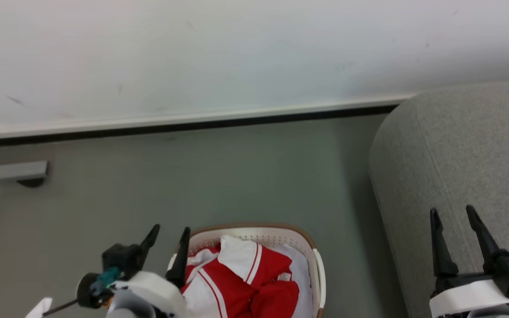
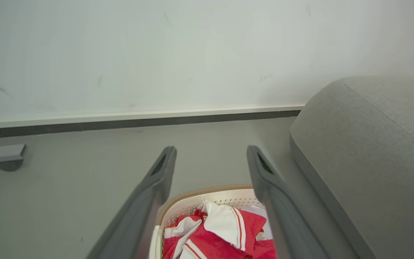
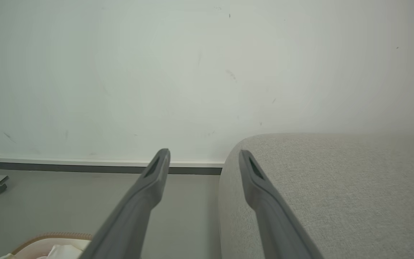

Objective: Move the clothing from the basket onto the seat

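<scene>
Grey-green smooth floor runs back to a white, faintly scuffed wall edged by a white baseboard above a dark strip. On that floor, at the bottom of the head view, stands the small cream-white plastic laundry basket. It has rows of small holes in its wall, a brown rim and a pale handle on each side.

Inside the basket lies the clothing, a crumpled heap of red and white fabric rising to about rim height. The white panels are edged with thin red stripes and the red panels are folded over one another. In the left wrist view a small white label shows on the red cloth.

To the right of the basket, across a strip of bare floor, is the large light grey woven upholstered seat, with rounded edges and a seam along its side.

The left gripper hangs at the basket's left side with its two long dark fingers spread and nothing between them. One finger crosses the basket's left rim in the head view, but I cannot tell whether it touches. The right gripper is well to the right of the basket, over the seat, fingers likewise spread and empty.

Far to the left of the basket, near the baseboard, sits a flat grey metal foot.
</scene>
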`<state>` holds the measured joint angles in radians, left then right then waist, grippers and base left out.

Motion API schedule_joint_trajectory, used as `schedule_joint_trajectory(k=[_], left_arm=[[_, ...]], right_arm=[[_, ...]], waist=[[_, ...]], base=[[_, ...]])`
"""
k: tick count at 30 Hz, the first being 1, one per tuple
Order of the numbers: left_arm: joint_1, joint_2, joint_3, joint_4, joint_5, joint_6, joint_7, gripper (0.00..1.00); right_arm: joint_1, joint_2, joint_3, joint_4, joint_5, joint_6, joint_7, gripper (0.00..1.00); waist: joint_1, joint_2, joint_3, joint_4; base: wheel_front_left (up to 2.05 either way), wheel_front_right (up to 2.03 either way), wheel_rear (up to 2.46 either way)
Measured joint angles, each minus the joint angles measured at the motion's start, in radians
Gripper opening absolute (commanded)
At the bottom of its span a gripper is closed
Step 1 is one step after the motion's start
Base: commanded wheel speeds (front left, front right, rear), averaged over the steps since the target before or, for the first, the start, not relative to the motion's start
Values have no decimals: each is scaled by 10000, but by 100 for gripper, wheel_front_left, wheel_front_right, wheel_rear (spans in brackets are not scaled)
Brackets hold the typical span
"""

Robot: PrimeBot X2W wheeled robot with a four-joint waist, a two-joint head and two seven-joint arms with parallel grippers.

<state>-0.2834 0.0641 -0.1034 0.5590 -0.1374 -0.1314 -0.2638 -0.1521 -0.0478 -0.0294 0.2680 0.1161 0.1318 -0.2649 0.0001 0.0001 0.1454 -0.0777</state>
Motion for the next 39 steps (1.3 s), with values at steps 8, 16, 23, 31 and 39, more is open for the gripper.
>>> schedule_joint_trajectory(k=[8,16,23,31,39], left_arm=[[-1802,-125,-913,2010,-368,0,247,100],[-3569,-161,-1964,3590,-744,19,788,100],[-4840,-167,-2694,4767,-1024,708,1095,100],[-6251,-6,-3058,5837,-742,1108,842,100],[-7101,291,-3106,6543,-727,1057,516,100]], right_arm=[[-828,-4,232,-658,-81,0,0,100],[-1638,-10,337,-1513,-326,0,0,100],[-2156,-10,518,-2176,-554,0,2,100],[-2511,-10,777,-2708,-612,0,0,100],[-2514,-12,761,-3007,-621,0,0,100]], waist=[[1,0,1463,-345],[2,0,3224,-648],[2,0,4664,-753],[1,0,5971,-774],[1,0,6888,-778]], base=[[0,0,0],[0,0,0],[0,0,0],[0,0,0],[0,0,0]])
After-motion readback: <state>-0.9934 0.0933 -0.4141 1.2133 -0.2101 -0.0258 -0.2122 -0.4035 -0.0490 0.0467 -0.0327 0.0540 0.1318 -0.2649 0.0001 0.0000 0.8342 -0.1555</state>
